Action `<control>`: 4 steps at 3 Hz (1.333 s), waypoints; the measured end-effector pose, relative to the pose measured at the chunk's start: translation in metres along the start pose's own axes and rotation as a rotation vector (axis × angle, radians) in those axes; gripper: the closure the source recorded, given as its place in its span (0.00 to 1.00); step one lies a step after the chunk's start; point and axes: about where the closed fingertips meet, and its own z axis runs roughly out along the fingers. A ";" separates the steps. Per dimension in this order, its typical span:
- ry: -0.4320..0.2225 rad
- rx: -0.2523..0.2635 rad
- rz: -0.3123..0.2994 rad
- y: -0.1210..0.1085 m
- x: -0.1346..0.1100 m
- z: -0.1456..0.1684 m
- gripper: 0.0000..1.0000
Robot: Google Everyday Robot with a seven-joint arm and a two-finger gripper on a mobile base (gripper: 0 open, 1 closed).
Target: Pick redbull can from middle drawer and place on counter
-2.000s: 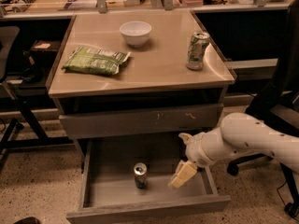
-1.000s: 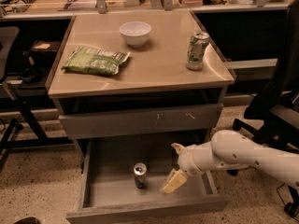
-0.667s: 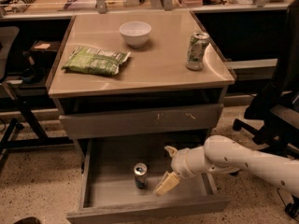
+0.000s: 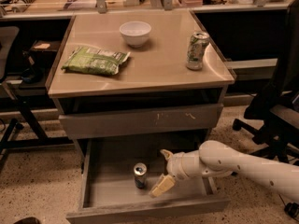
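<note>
Down at the bottom of the frame, the middle drawer [image 4: 110,192] stands pulled wide open, its plain grey front edge running along the lower border. Inside it, the redbull can [image 4: 139,175] stands upright on the drawer floor, a little left of centre, silver top facing up. Just to its right, low in the frame, the tool [image 4: 163,170] hangs inside the drawer. Its two beige fingers are spread apart, one pointing up and back, the other angled down towards the drawer's front. Released, then, with nothing between them. The lower fingertip [image 4: 159,188] sits close beside the can's base, but whether it touches I cannot tell. The white arm [image 4: 243,164] reaches in from the lower right corner, crossing over the drawer's right wall.

Above the open drawer, a closed drawer front [image 4: 140,120] shows pale scratch marks right of its middle. Above that again, the glossy beige desk [image 4: 154,71] fills the upper centre of the frame. On it, a white bowl [image 4: 135,33] sits towards the back. A green snack bag [image 4: 96,60] lies flat on the left side. A taller green-and-white can [image 4: 196,50] stands upright near the right edge. All three are well apart from one another. At the right edge of the frame, a dark office chair [image 4: 275,106] stands on the speckled floor.
</note>
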 end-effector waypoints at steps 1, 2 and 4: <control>-0.021 -0.014 0.003 0.001 0.007 0.008 0.00; -0.058 -0.052 -0.007 -0.002 0.009 0.028 0.00; -0.099 -0.098 0.022 -0.007 0.018 0.056 0.00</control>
